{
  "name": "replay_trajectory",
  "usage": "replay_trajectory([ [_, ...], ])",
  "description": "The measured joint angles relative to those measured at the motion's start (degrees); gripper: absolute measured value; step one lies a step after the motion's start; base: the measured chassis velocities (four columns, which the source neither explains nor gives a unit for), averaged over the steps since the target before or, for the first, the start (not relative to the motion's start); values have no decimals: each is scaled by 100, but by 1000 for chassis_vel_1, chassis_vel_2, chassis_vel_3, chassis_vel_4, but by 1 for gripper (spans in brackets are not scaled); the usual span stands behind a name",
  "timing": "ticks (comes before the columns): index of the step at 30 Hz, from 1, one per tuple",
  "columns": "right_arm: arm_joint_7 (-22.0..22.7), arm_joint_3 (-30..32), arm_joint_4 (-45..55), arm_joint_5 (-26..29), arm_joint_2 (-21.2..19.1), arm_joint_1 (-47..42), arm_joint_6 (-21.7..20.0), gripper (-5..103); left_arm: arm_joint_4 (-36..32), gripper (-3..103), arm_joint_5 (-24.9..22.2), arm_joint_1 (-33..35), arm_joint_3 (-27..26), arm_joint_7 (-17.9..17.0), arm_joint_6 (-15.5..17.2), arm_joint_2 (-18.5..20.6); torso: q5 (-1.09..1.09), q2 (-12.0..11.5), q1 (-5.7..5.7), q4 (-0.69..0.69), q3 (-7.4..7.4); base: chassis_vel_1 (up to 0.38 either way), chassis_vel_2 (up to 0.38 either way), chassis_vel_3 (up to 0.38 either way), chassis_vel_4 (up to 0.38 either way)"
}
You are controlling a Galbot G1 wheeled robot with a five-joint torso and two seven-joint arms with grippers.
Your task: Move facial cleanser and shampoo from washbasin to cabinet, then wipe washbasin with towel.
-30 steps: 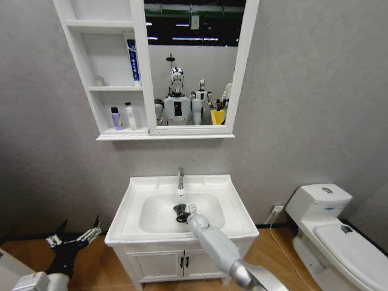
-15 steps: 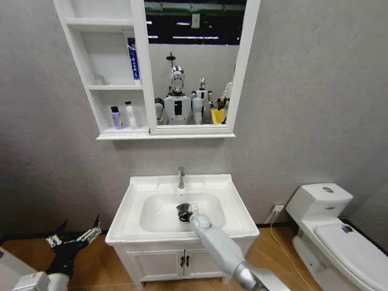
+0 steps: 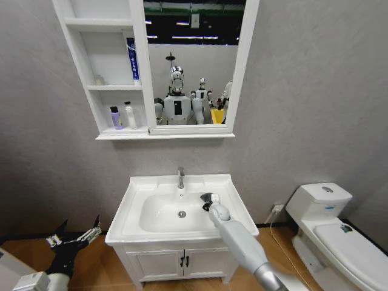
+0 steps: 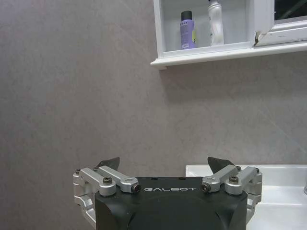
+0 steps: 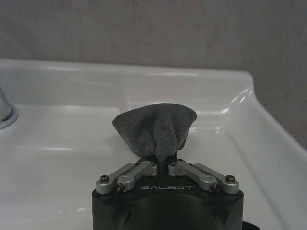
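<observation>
1. You're in the wiping step: right gripper pinches the towel above the washbasin bowl's right side, right of the tap.
2. Left gripper hangs spread, left of the washbasin.
3. Next, likely sweep across the bowl.

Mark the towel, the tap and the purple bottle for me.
towel (image 5: 156, 125): right wrist view, middle of the bunched cloth.
tap (image 3: 180, 177): head view, upright chrome body.
purple bottle (image 4: 187, 34): left wrist view, on its purple body.
</observation>
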Motion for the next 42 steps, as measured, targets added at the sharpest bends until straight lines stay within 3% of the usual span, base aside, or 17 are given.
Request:
replay_trajectory([
  [7, -312, 484, 412, -1336, -75, 107, 529, 5, 0, 100, 0, 0, 0, 0, 0, 0, 0, 1, -1, 1, 0, 0, 0, 0, 0],
  [15, -920, 843, -10, -1670, -171, 147, 662, 3, 0, 100, 0, 0, 0, 0, 0, 0, 0, 1, 0, -1, 0, 0, 0, 0, 0],
  [18, -1195, 907, -253, -1694, -203, 115, 667, 18, 0, 100, 0, 0, 0, 0, 0, 0, 1, 1, 0, -1, 0, 0, 0, 0, 0],
  [19, -1195, 907, -253, -1694, -203, 115, 667, 18, 0, 100, 0, 0, 0, 0, 0, 0, 1, 1, 0, -1, 0, 0, 0, 0, 0],
  [21, -1255, 891, -524, -1661, -211, 144, 690, 29, 0, 100, 0, 0, 0, 0, 0, 0, 0, 1, -1, -1, 0, 0, 0, 0, 0],
  [23, -1285, 879, -635, -1650, -211, 170, 748, 29, 0, 100, 0, 0, 0, 0, 0, 0, 0, 1, -1, -1, 0, 0, 0, 0, 0],
  [25, -1363, 885, -843, -1658, -208, 240, 874, 40, 0, 100, 0, 0, 0, 0, 0, 0, 0, 0, -1, 0, 0, 0, 0, 0, 0],
  [29, -1418, 918, -1028, -1580, -199, 337, 950, 57, 0, 100, 0, 0, 0, 0, 0, 0, -1, 1, 0, 0, 0, 0, 0, 0, 0],
  [30, -1418, 918, -1028, -1580, -199, 337, 950, 57, 0, 100, 0, 0, 0, 0, 0, 0, -1, 1, 0, 0, 0, 0, 0, 0, 0],
  [33, -1470, 882, -987, -1363, -241, 348, 917, 72, 0, 100, 0, 0, 0, 0, 0, 0, -1, 1, -1, 0, 0, 0, 0, 0, 0],
  [35, -1471, 870, -953, -1310, -250, 343, 891, 72, 0, 100, 0, 0, 0, 0, 0, 0, -1, 1, 0, 0, 0, 0, 0, 0, 0],
  [36, -1469, 860, -909, -1269, -261, 328, 864, 78, 0, 100, 0, 0, 0, 0, 0, 0, -1, 1, 0, 0, 0, 0, 0, 0, 0],
  [38, -1451, 873, -888, -1425, -266, 297, 898, 88, 0, 100, 0, 0, 0, 0, 0, 0, 0, 1, 0, 0, 0, 0, 0, 0, 0],
  [42, -1347, 893, -748, -1568, -301, 263, 979, 98, 0, 100, 0, 0, 0, 0, 0, 0, 0, 0, 0, 0, 0, 0, 0, 0, 0],
])
